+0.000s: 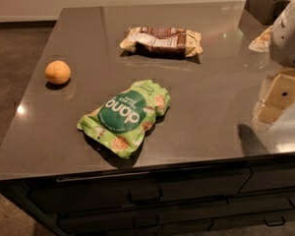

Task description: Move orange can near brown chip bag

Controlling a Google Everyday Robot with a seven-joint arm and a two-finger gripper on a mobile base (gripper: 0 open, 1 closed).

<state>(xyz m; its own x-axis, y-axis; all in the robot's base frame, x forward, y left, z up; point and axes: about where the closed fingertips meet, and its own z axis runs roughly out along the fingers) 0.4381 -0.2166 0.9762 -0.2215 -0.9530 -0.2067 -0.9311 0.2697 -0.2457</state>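
Camera view puts the green chip bag (125,116) pretty much mid-bench (211,112), so we'll place everything off that. The orange can (58,72) sits well to the left of the green bag and a touch farther back, alone near the bench's left edge and touching nothing. The brown chip bag (162,41) lies behind the green bag and slightly right, well apart from it, with its long axis running left-right across the view.

The tool (280,96) is way off to the right of the green bag, at the frame's right edge, under the white arm casing (290,31). Its fingers are apart, and it isn't holding anything we can make out.

So the relation that matters is that the can is on the opposite side of the green bag from the tool. By our reckoning the reach has to cross nearly the whole bench, passing over or behind the green bag.

Materials-wise, the can reads as a small, matte, orange-yellow round thing, more ball than cylinder, so we'd guess it rolls if nudged. Both bags are crinkly, flattish packets. The brown one has a dark middle and cream ends. The bench top is dark, smooth and glossy, so probably slippery.
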